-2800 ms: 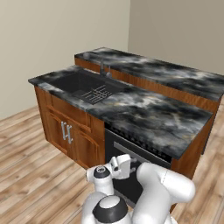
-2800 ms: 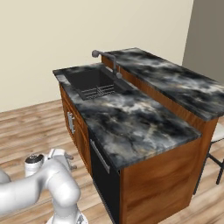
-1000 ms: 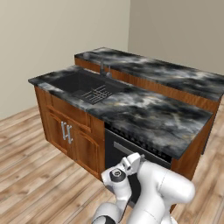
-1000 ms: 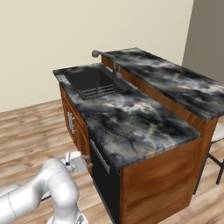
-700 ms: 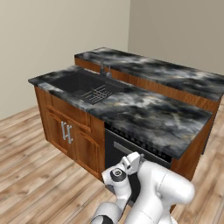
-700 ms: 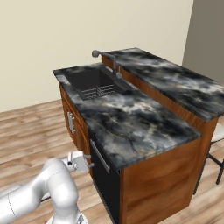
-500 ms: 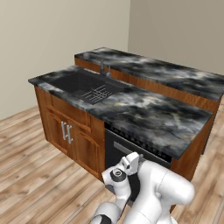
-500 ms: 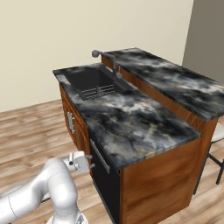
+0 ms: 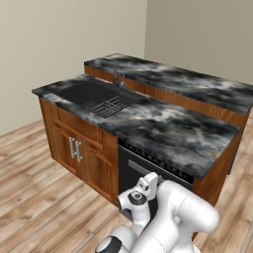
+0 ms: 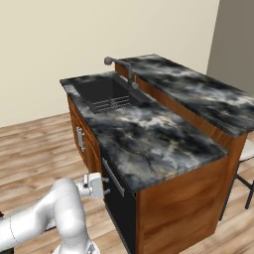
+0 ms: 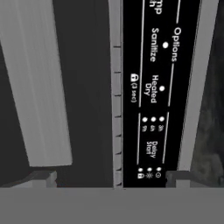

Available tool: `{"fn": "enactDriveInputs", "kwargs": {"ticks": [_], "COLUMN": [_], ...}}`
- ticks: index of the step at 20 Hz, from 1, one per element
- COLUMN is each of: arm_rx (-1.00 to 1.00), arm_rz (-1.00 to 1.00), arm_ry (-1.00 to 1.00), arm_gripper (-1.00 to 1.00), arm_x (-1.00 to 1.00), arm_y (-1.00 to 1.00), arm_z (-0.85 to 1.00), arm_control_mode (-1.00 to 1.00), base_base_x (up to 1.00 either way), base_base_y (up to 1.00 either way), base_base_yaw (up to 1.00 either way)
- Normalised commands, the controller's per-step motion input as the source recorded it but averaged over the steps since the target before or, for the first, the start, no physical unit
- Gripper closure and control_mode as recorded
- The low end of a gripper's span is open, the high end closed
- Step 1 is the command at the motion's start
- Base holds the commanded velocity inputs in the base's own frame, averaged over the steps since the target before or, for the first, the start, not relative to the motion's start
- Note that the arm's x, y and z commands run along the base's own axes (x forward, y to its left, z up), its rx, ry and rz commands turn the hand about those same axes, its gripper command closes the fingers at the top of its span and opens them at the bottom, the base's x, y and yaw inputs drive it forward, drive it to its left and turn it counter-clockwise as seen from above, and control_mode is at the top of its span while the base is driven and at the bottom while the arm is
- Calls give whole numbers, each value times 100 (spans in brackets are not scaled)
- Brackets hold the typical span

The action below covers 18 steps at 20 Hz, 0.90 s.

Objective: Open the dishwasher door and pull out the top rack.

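Standing closed under the marble worktop (image 9: 168, 128): dishwasher door (image 10: 117, 207), black, bar handle (image 11: 41, 83) near its top; tool (image 11: 109, 177) spread wide, empty, one finger in line with that handle, close before the door

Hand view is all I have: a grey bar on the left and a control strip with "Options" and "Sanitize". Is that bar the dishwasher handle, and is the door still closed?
Observer: Yes. In the right base view the dishwasher door sits closed, flush under the counter, and its handle runs along the top edge.
Operator: Where is the end effector relative to it?
Observer: The end effector is right in front of the handle's end away from the sink, at handle height.
Operator: Anything standing in front of the door?
Observer: The left base view shows only wood floor ahead of the door and the cabinets beside it.
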Motion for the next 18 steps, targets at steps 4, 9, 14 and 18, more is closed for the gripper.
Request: {"fn": "enactDriveInputs", "kwargs": {"ticks": [4,9,14,18], "arm_rx": [0,0,-2,-4], "arm_rz": [0,0,0,0], "arm_ry": [5,3,1,0], "arm_gripper": [-100,-100,-100,-100], "arm_x": [34,33,33,31], "arm_y": [0,0,0,0], "arm_z": [-30,-30,-28,-25], "arm_control_mode": [-100,-100,-100,-100], "base_base_x": [0,0,0,0], "base_base_y": [0,0,0,0], "base_base_yaw": [0,0,0,0]}}
